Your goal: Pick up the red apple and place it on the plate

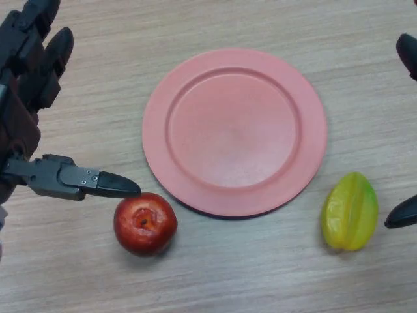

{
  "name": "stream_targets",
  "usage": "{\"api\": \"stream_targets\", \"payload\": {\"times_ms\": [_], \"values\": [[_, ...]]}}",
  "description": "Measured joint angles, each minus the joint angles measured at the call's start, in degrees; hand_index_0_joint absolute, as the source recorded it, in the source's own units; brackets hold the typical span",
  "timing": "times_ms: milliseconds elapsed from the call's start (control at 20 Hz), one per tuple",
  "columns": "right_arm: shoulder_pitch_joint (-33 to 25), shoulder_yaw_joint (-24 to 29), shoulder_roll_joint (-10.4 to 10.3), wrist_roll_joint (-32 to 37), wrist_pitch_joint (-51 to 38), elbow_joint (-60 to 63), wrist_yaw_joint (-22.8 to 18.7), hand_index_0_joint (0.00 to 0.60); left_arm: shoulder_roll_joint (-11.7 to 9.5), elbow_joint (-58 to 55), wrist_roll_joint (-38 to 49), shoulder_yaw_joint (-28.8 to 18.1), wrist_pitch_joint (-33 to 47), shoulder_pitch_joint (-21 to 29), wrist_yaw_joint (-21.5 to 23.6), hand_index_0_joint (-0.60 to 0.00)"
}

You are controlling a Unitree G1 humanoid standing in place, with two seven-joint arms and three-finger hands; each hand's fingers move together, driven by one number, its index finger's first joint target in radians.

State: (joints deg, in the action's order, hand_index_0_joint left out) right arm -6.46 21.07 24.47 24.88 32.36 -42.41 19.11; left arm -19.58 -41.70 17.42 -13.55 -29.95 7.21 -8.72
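A red apple (145, 223) lies on the wooden table, just off the near-left rim of a pink plate (311, 124) that has nothing on it. My left hand (26, 98) is at the left edge, open, with its fingers straight and pointing up the view. Its thumb (85, 180) reaches right and ends just above the apple, close to it. My right hand (405, 130) shows only as two dark fingertips at the right edge, away from the apple.
A yellow-green star fruit (350, 211) lies on the table to the near right of the plate, close to the lower right fingertip.
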Motion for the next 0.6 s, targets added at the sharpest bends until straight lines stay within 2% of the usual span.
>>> {"api": "stream_targets", "payload": {"times_ms": [200,500,550,600], "values": [[0.07,-0.27,-0.35,0.04,-0.01,-2.82,1.08,0.0,-0.01,-0.65,-0.02,-0.02,0.02,-0.08,-4.19,0.0],[-0.45,-0.82,-0.41,-0.28,-0.01,-2.03,0.46,0.0,0.11,1.51,0.01,-0.1,1.88,-1.07,-4.62,0.0],[-0.48,-1.31,-0.41,-0.39,-0.01,-2.03,0.35,0.0,0.82,1.93,-0.04,-0.07,5.03,-2.43,-5.35,0.0],[-0.55,-2.49,-0.67,-1.62,-0.02,-1.99,0.35,0.0,2.66,4.1,-1.59,0.21,12.22,-4.57,-7.02,0.0]]}}
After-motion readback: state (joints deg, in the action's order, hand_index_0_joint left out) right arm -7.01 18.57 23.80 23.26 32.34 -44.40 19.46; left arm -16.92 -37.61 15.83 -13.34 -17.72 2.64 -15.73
